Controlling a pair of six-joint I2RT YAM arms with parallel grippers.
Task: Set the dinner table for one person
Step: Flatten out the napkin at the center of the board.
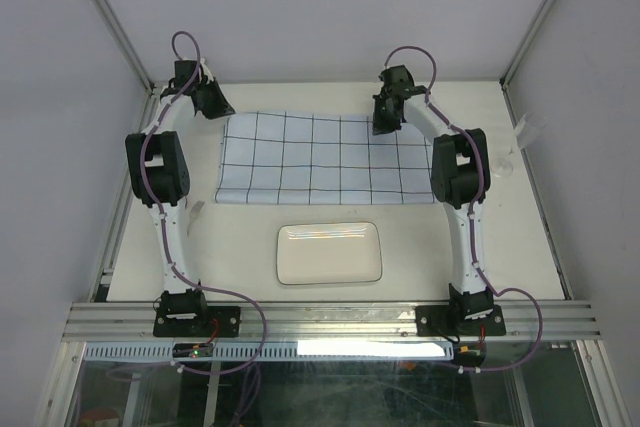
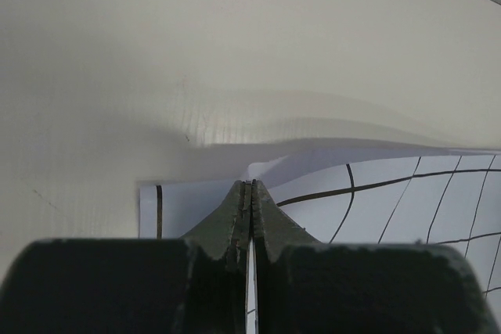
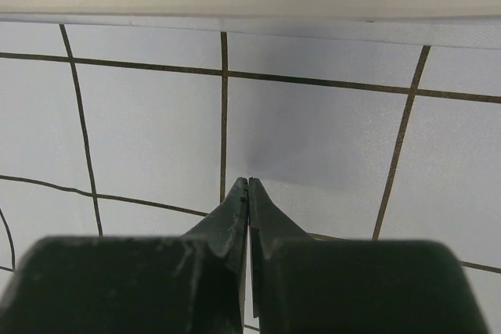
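The soft, light cloth [image 1: 310, 157] lies on the table [image 1: 240, 247], beyond the plate [image 1: 328, 253]; take it by its far corners. The left gripper [image 2: 250, 187] is clamped on one corner; the right gripper [image 3: 249, 184] is closed, its hold unclear.

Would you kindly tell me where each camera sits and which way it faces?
Top external: above and behind the arms, looking down on the dinner table, grid cloth and white plate; both arms show whole, bases nearest.
Left wrist: on the left arm, looking along the left gripper, shut on the cloth's raised far edge; only that gripper shows.
Right wrist: on the right arm, looking past the shut right gripper at flat cloth; only that gripper shows.
Shared: all three see the cloth.
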